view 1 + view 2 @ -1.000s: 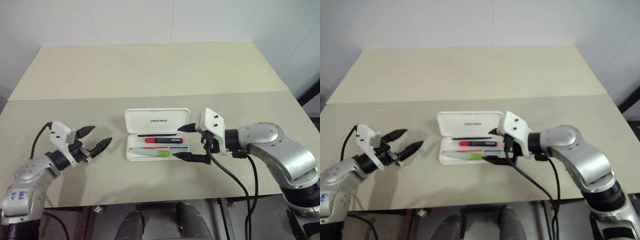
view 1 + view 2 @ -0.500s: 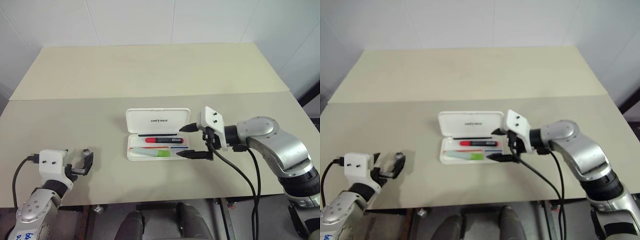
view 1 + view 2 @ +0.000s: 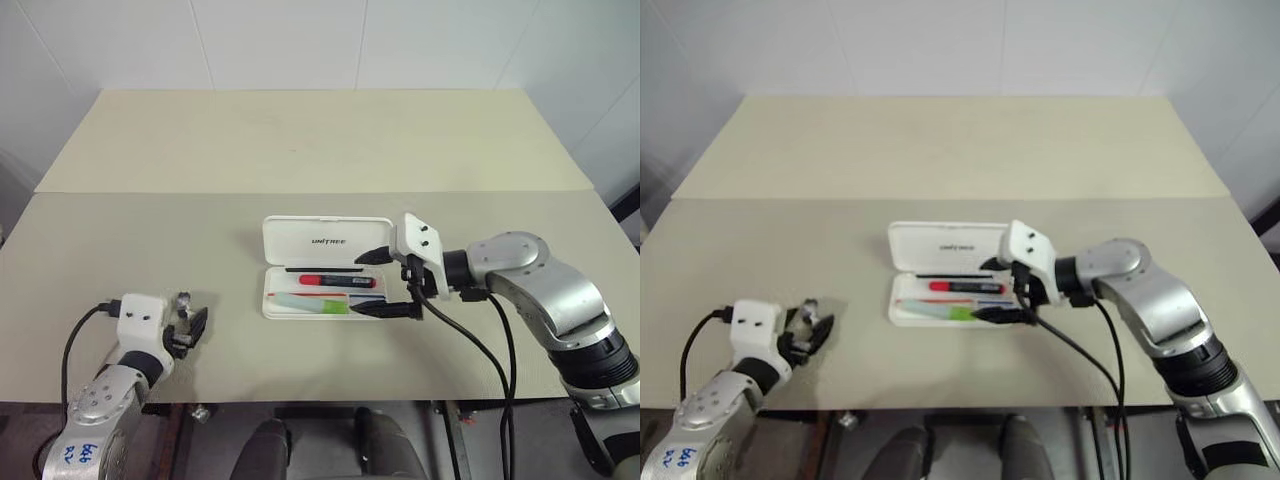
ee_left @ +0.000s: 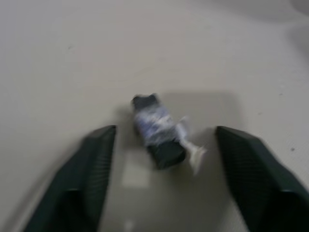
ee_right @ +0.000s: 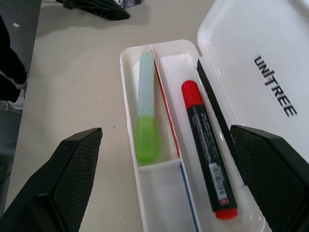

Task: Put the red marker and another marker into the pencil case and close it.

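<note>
- The pencil case (image 3: 325, 268) lies open mid-table, lid folded to the far side.
- The red marker (image 3: 337, 281) and the light-green marker (image 3: 312, 304) both lie inside, long axes running left-right.
- Right gripper (image 3: 385, 283) is spread wide at the case's right end.
- Left gripper (image 4: 166, 166), fingers apart, straddles a small dark lump (image 4: 157, 130) near the table's near-left edge.

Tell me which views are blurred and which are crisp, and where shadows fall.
Left wrist view: blurred; the small dark lump and the left tool have smeared edges, with a soft shadow behind the lump. Right wrist view: crisp; the pencil case lettering reads clearly, as do the red marker and the green marker. Left eye view: even light, with faint shadows under the right tool.
</note>
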You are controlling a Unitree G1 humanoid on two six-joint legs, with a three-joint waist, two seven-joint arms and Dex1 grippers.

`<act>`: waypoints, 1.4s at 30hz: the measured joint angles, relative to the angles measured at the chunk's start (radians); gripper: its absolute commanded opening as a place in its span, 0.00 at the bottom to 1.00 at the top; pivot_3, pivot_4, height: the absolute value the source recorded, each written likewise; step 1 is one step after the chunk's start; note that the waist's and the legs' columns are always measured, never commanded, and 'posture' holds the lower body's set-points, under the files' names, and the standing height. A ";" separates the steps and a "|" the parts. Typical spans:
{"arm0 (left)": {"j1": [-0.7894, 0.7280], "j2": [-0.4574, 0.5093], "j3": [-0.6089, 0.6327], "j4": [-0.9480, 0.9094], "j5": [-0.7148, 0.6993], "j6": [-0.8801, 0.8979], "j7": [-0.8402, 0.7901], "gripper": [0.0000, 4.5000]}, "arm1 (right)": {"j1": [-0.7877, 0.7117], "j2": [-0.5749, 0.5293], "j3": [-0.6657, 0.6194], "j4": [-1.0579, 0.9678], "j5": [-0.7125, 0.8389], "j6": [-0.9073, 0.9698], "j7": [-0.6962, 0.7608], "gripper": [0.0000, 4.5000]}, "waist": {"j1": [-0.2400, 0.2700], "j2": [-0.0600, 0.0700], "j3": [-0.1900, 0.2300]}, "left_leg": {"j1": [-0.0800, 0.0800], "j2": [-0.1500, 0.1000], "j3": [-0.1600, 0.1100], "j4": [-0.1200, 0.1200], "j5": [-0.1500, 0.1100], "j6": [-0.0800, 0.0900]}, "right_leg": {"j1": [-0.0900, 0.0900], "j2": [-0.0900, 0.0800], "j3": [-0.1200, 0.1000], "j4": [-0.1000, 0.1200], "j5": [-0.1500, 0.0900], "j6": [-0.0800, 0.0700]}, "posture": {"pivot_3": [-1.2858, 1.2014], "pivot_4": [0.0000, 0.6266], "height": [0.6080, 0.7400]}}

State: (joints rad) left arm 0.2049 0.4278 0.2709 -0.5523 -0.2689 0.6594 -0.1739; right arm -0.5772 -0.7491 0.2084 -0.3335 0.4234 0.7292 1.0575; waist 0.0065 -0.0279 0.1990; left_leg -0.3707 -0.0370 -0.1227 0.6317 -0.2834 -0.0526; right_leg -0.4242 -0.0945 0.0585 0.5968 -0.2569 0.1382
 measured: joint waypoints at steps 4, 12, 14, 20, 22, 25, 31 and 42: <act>-0.059 0.034 -0.020 0.054 0.000 0.000 -0.048 0.20 | 0.076 -0.003 -0.096 -0.057 0.040 0.001 -0.028 1.00 | 0.002 0.001 0.000 | 0.001 0.000 0.000 0.000 0.001 0.000 | 0.001 0.001 0.000 -0.001 0.000 -0.003 | 0.52 0.24 1.00; -0.301 0.123 -0.032 0.195 -0.074 0.013 -0.214 0.09 | 0.257 -0.032 -0.266 -0.141 0.096 -0.031 -0.065 1.00 | 0.016 0.001 0.000 | 0.000 0.000 0.000 0.002 0.004 0.002 | 0.006 0.001 -0.001 -0.008 0.003 -0.007 | 0.52 0.24 1.00; -0.391 0.151 -0.010 0.215 -0.129 0.007 -0.282 0.09 | 0.300 -0.051 -0.300 -0.146 0.099 -0.051 -0.058 1.00 | 0.014 0.001 0.000 | 0.001 0.000 0.000 0.002 0.004 0.002 | 0.008 0.001 -0.001 -0.011 0.003 -0.007 | 0.52 0.24 1.00; -0.649 0.203 -0.027 0.299 -0.267 -0.062 -0.555 0.09 | 0.412 -0.087 -0.407 -0.151 0.115 -0.150 -0.014 1.00 | 0.008 0.001 0.000 | 0.001 0.000 0.001 0.000 0.004 0.002 | 0.008 0.001 -0.001 -0.012 0.008 0.001 | 0.52 0.24 1.00; -0.714 0.215 -0.060 0.325 -0.291 -0.089 -0.651 0.09 | 0.449 -0.089 -0.443 -0.153 0.118 -0.189 0.004 1.00 | 0.005 0.001 0.000 | 0.001 0.000 0.001 -0.001 0.004 0.003 | 0.008 0.001 -0.001 -0.012 0.009 0.004 | 0.52 0.24 1.00; -0.782 0.218 -0.109 0.341 -0.337 -0.101 -0.783 0.09 | 0.511 -0.099 -0.478 -0.157 0.125 -0.247 0.041 1.00 | -0.001 0.001 0.000 | 0.001 0.000 0.001 -0.001 0.003 0.003 | 0.008 0.000 -0.001 -0.013 0.009 0.005 | 0.52 0.24 1.00; -0.893 0.167 -0.250 0.367 -0.432 -0.077 -0.997 0.09 | 0.526 -0.100 -0.501 -0.163 0.124 -0.310 0.023 1.00 | -0.010 0.001 0.000 | 0.001 0.001 0.001 0.000 0.003 0.004 | 0.008 0.001 -0.001 -0.012 0.009 0.005 | 0.52 0.24 1.00; -0.931 0.046 -0.491 0.512 -0.257 -0.209 -1.116 0.09 | 0.588 -0.099 -0.503 -0.200 0.104 -0.312 -0.095 1.00 | -0.004 0.001 0.000 | 0.001 0.000 0.001 0.001 0.003 0.004 | 0.009 0.000 -0.001 -0.013 0.009 0.005 | 0.52 0.24 1.00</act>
State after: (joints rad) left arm -0.7264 0.4742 -0.2200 -0.0401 -0.5261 0.4503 -1.2897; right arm 0.0106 -0.8482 -0.2948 -0.5335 0.5274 0.4168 0.9621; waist 0.0022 -0.0270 0.1988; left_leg -0.3699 -0.0370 -0.1219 0.6328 -0.2802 -0.0491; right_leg -0.4152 -0.0941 0.0580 0.5840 -0.2475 0.1437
